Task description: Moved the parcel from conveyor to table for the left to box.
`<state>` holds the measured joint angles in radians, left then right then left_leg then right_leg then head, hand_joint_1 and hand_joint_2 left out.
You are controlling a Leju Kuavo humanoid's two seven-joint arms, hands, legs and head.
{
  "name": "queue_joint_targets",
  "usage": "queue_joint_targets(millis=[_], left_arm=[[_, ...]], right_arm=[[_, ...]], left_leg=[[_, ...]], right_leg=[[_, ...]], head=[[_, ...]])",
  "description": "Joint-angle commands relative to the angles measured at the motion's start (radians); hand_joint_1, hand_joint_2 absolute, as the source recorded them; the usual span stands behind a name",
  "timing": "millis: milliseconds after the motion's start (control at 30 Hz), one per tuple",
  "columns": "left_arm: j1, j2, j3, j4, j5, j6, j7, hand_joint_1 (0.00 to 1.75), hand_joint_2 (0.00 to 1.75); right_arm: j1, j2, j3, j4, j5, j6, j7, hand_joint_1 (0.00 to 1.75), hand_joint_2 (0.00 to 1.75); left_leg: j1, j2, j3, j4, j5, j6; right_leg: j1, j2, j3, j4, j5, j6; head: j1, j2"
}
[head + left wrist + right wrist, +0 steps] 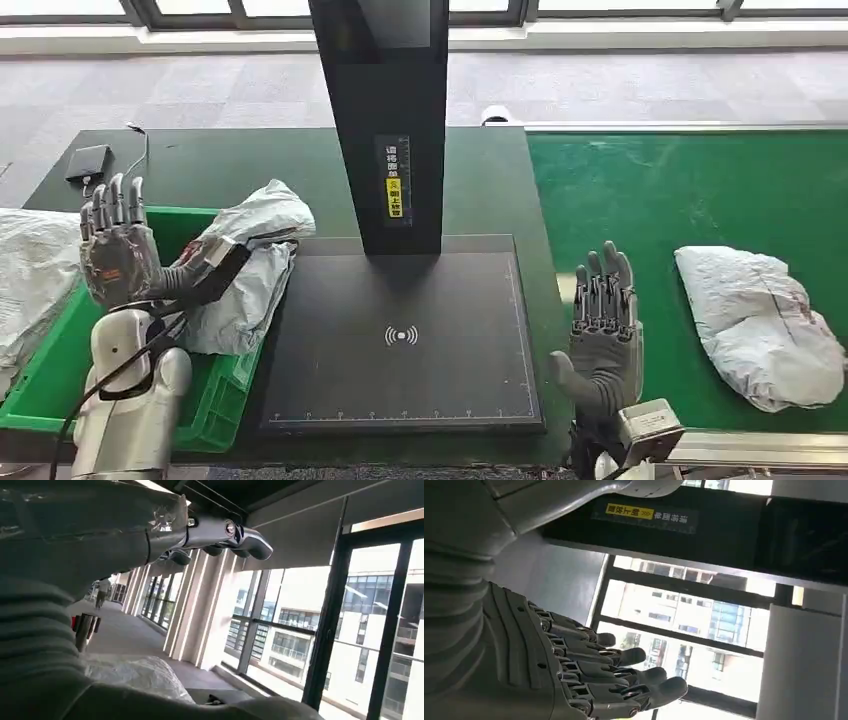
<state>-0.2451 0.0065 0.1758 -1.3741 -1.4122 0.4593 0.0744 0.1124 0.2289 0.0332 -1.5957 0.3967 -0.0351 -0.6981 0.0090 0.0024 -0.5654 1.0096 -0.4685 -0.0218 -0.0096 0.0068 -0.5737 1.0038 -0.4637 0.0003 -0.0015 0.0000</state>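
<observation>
Between cycles, by the look of it: both hands raised, fingers straight, holding nothing. Right hand [603, 325] upright with fingers apart, between the black scan pad [400, 340] and the green conveyor [690, 200], near the belt's edge. Same open spread in the right wrist view [589, 675], nothing against the palm.

Next parcel [760, 325] flat on the conveyor, well apart from the right hand, toward the robot's right. Crumpled grey-white bag, soft and likely slippery. Judged next move: reach right across the belt, close on the bag's bulk rather than a loose corner, lift, carry over to the pad beneath the black post [385, 120]. Needs a broad grasp; a thin pinch on the film would probably slide.

Left hand [118, 250] open too, held up over the green bin [40, 385]. Another grey bag [255, 260] draped over the bin's rim beside the left wrist, partly on the table. Hard to say whether it counts as boxed, or whether it touches the forearm.

Hidden or unclear: bin's inside mostly covered by arm and bag. White wrapped bulk [30, 280] at the far left cut off by the frame. Small dark device [88, 160] with a cable on the table, kind unknown. Post label too small to read. Left wrist view mostly hand cover, windows, and a pale bag [135, 675] low down.
</observation>
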Motion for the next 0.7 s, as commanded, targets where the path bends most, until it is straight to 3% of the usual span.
queue_joint_targets(millis=[33,67,133,200,233,433,467,500,567,633,667,700], left_arm=[[0.120,-0.096,0.014,-0.250,0.446,0.239,-0.337,0.00,0.00],[0.185,-0.085,-0.045,-0.318,0.595,0.208,-0.413,0.00,0.00],[0.307,-0.063,-0.191,-0.450,1.051,-0.077,-0.639,0.00,0.00],[0.383,-0.067,-0.268,-0.480,1.173,-0.248,-0.744,0.00,0.00],[0.412,-0.078,-0.289,-0.483,1.226,-0.317,-0.773,0.00,0.00],[0.395,-0.068,-0.278,-0.469,1.239,-0.323,-0.773,0.00,0.00],[0.417,-0.064,-0.284,-0.464,1.440,-0.560,-0.773,0.00,0.00],[0.432,-0.109,-0.243,-0.475,1.478,-0.676,-0.773,0.00,0.00],[0.467,-0.187,-0.201,-0.545,1.494,-0.772,-0.773,0.00,0.00],[0.490,-0.212,-0.189,-0.576,1.488,-0.833,-0.773,0.00,0.00],[0.520,-0.234,-0.187,-0.597,1.462,-0.833,-0.773,0.00,0.00],[0.540,-0.243,-0.186,-0.601,1.462,-0.843,-0.773,0.00,0.00]], right_arm=[[0.020,-0.006,-0.027,0.005,0.009,-0.118,0.000,0.00,1.75],[0.028,-0.016,-0.030,0.000,0.001,-0.147,0.000,0.00,1.75],[0.056,-0.032,-0.090,-0.032,-0.026,-0.158,0.000,0.00,1.75],[0.070,-0.039,-0.164,-0.049,-0.032,-0.129,0.008,0.00,1.75],[0.067,-0.041,-0.213,-0.037,-0.021,-0.114,0.015,0.00,1.75],[0.056,-0.028,-0.231,-0.022,-0.016,-0.097,0.000,0.00,1.75],[0.047,-0.029,-0.261,0.001,0.010,-0.107,0.031,0.00,1.75],[0.042,-0.037,-0.295,0.030,0.030,-0.121,0.042,0.00,0.00],[0.048,-0.067,-0.361,0.092,0.121,-0.198,0.053,0.00,0.00],[0.041,-0.077,-0.397,0.132,0.186,-0.260,0.071,0.00,0.00],[0.033,-0.094,-0.429,0.176,0.231,-0.292,0.078,0.00,1.75],[0.023,-0.104,-0.454,0.211,0.270,-0.312,0.108,0.00,1.75]], left_leg=[[0.001,0.000,0.000,0.000,0.000,0.001],[0.001,0.000,0.000,-0.001,0.000,0.001],[0.000,0.002,0.002,-0.001,-0.002,0.001],[-0.001,-0.001,0.002,-0.002,-0.002,0.003],[-0.001,-0.002,0.003,-0.002,-0.003,0.004],[-0.001,-0.002,0.001,-0.001,-0.004,0.006],[-0.002,-0.001,0.000,-0.001,-0.005,0.006],[-0.002,-0.001,0.000,-0.001,-0.004,0.006],[-0.002,-0.001,0.002,-0.002,-0.004,0.006],[-0.002,-0.002,0.002,-0.001,-0.005,0.006],[-0.001,-0.002,0.002,-0.002,-0.005,0.007],[-0.001,-0.003,0.003,-0.003,-0.004,0.007]], right_leg=[[0.001,0.000,0.000,-0.001,0.000,0.000],[0.001,0.000,0.001,-0.002,0.000,0.000],[0.000,0.002,0.002,-0.002,-0.001,0.001],[-0.002,-0.002,0.002,-0.002,-0.002,0.001],[-0.002,-0.003,0.004,-0.004,-0.002,0.001],[-0.002,-0.002,0.003,-0.005,-0.004,0.004],[-0.003,-0.001,0.002,-0.003,-0.004,0.003],[-0.002,-0.002,0.002,-0.004,-0.003,0.003],[-0.001,-0.002,0.004,-0.006,-0.003,0.003],[-0.001,-0.003,0.004,-0.005,-0.003,0.004],[-0.001,-0.003,0.005,-0.007,-0.003,0.005],[-0.001,-0.004,0.007,-0.009,-0.003,0.005]], head=[[0.000,0.000],[0.000,0.000],[0.000,0.000],[0.000,0.000],[0.000,0.000],[0.000,0.000],[0.000,0.000],[0.000,0.000],[0.000,0.000],[0.000,0.000],[0.000,0.000],[0.000,0.000]])
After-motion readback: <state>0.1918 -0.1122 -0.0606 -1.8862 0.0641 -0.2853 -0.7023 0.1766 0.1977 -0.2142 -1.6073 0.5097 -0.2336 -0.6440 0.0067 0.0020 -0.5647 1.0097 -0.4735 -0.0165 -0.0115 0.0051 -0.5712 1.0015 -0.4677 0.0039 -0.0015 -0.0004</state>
